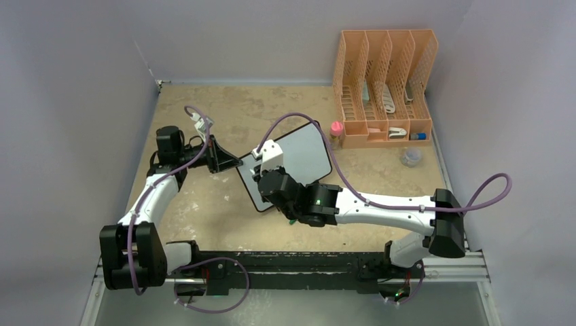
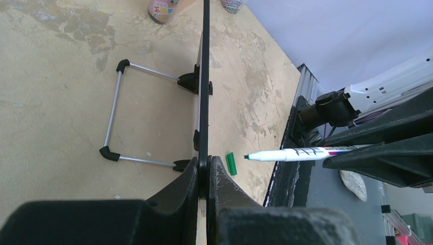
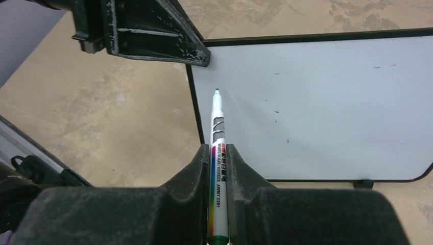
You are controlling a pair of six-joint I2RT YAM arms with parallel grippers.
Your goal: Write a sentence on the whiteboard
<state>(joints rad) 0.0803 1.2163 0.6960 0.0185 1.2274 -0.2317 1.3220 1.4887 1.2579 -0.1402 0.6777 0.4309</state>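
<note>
My left gripper [image 2: 204,164] is clamped shut on the top-left corner of the whiteboard [image 3: 327,102]. That way it won't slide or tip on its wire stand [image 2: 116,109] mid-table once I press on it. The board's blank, no sentence yet. My right gripper [image 3: 218,149] is pinched around the marker [image 3: 217,115], uncapped tip near that same corner, where I'd guess line one starts.

White whiteboard [image 3: 316,102] black-framed, white marker [image 3: 218,148] rainbow-striped, peach organizer [image 1: 356,64]

Left gripper [image 1: 234,163] at whiteboard [image 1: 309,149] edge
</note>
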